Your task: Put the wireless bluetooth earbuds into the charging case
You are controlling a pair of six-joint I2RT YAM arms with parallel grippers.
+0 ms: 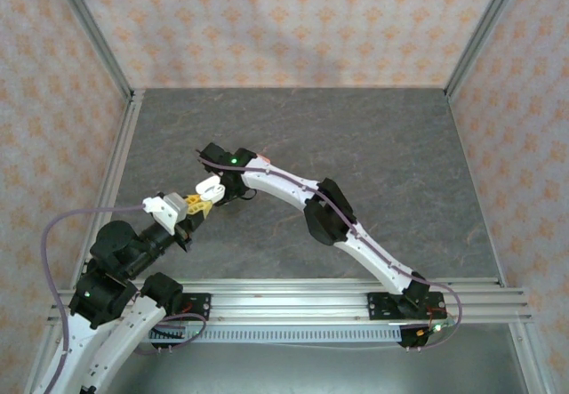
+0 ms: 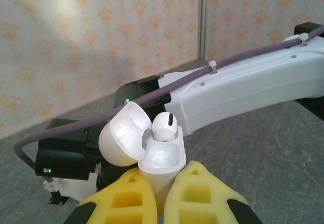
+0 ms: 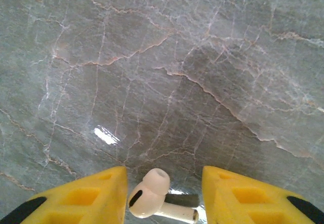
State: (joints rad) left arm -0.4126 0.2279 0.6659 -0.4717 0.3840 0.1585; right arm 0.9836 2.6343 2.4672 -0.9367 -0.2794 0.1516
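- Left wrist view: the left jaws are clenched on the lower body of the white charging case [image 2: 162, 166], which stands upright between them and rises past their tips.
- The case's lid [image 2: 120, 135] is swung open and hangs off to the left of the jaws, its hollow inside facing us.
- One white earbud, the seated earbud [image 2: 165, 125], sits head-up in the mouth of the case just ahead of the left jaws. We cannot tell whether it is pressed fully home.
- The right arm [image 2: 243, 90] crosses behind the case, beyond the left jaws.
- Right wrist view: the right jaws stand released, one on each side of a second white earbud, the loose earbud [image 3: 149, 193]. It lies on its side on the grey marbled bench [image 3: 152, 57], closer to the left-hand jaw in that view, with its stem pointing toward the other.
- Nothing is gripped by the right jaws; the loose earbud rests on the bench.
- We judge the task partly done: the case is open and held steady, and one earbud is in.
- Left to do, as we read it: close on the loose earbud, lift it, carry it to the case between the left jaws, and drop it stem-first into the free well.
- The stem is thin and smooth, so we expect the pick to need care.
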